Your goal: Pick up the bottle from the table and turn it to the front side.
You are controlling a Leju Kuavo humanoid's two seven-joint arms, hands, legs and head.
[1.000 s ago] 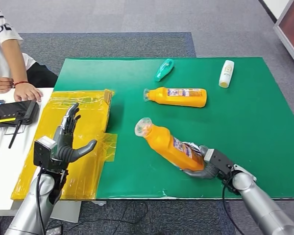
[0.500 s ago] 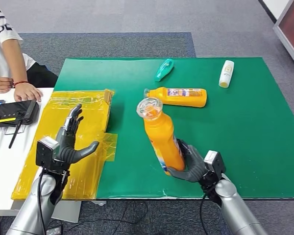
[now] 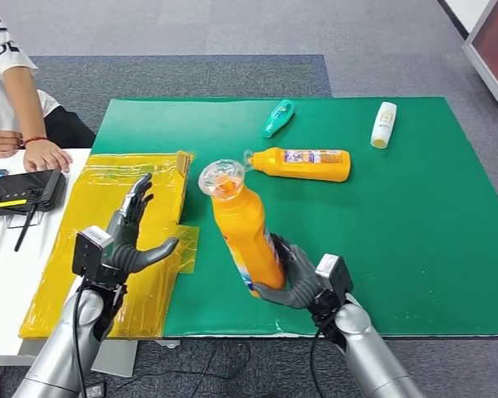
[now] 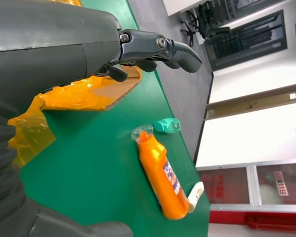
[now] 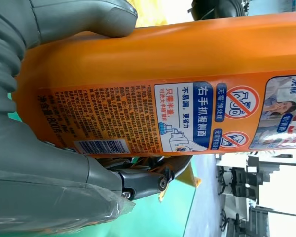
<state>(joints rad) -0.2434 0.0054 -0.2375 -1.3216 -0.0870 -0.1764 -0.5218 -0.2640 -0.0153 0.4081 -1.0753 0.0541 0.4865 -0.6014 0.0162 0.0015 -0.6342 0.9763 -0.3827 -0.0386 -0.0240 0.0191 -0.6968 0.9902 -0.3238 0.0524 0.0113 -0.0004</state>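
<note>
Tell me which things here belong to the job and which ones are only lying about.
Job:
- held bottle, orange, lifted and tilted
- right hand, gripping its lower part
- left hand, held over the yellow sheet

Lying about:
- second orange bottle
- teal bottle
- white bottle
- black device

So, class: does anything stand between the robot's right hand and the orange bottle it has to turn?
No. The right hand already grips the lower body of the orange bottle, which is tilted with its cap end raised off the green mat. The second orange bottle lies apart, farther back on the mat.
</note>
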